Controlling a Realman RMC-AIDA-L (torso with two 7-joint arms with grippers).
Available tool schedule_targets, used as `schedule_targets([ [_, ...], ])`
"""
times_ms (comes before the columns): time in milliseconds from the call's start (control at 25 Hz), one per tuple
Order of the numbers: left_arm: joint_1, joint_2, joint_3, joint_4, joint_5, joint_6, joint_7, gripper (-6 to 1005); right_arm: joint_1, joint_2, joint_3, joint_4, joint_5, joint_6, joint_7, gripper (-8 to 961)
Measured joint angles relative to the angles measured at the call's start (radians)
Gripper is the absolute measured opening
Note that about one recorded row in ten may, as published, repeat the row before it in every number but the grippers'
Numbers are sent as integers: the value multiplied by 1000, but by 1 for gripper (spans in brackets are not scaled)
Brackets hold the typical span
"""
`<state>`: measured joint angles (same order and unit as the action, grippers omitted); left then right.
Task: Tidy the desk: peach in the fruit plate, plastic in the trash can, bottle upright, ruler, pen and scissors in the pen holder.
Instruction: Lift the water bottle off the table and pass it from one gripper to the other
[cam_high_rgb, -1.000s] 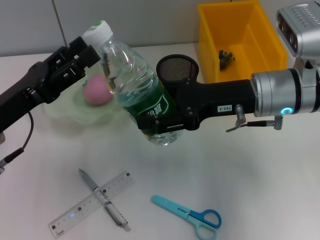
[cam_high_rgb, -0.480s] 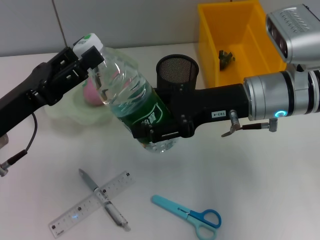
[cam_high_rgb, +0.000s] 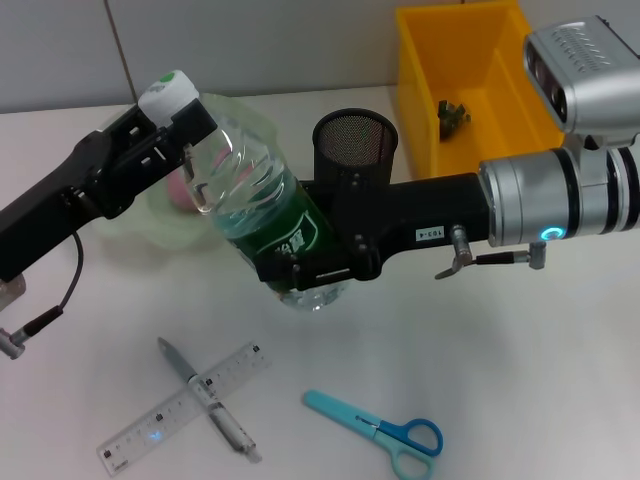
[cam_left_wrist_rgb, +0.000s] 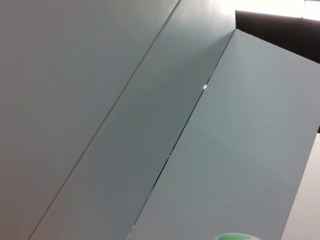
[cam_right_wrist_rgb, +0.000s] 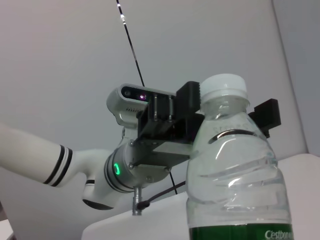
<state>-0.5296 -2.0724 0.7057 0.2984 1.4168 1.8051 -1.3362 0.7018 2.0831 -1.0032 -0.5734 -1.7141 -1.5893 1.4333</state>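
Bottle (cam_high_rgb: 262, 205) hangs tilted between both arms, its base well above the counter (cam_high_rgb: 520, 370) near the pen holder (cam_high_rgb: 355, 140), probably so it can be stood upright. The right tool (cam_high_rgb: 312, 272) is clenched on the green label low down, carrying the weight; the left tool (cam_high_rgb: 180, 125) is closed at the white cap to steer the top. The body is clear, ribbed plastic holding some water.

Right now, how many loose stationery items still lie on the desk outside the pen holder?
3, all near the front edge: the ruler lies crossed by the pen, and the scissors lie to their right. The mesh pen holder looks empty, though its bottom is hidden.
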Motion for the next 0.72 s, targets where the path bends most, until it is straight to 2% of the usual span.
schedule_targets([
  [560,5,0,0,-13,6,14,42,807,1,0,-22,3,-1,16,-3,769],
  [680,7,0,0,-21,7,3,52,673,-8,-1,-25,3,-3,17,-4,769],
  [720,7,0,0,-21,7,3,52,673,-8,-1,-25,3,-3,17,-4,769],
])
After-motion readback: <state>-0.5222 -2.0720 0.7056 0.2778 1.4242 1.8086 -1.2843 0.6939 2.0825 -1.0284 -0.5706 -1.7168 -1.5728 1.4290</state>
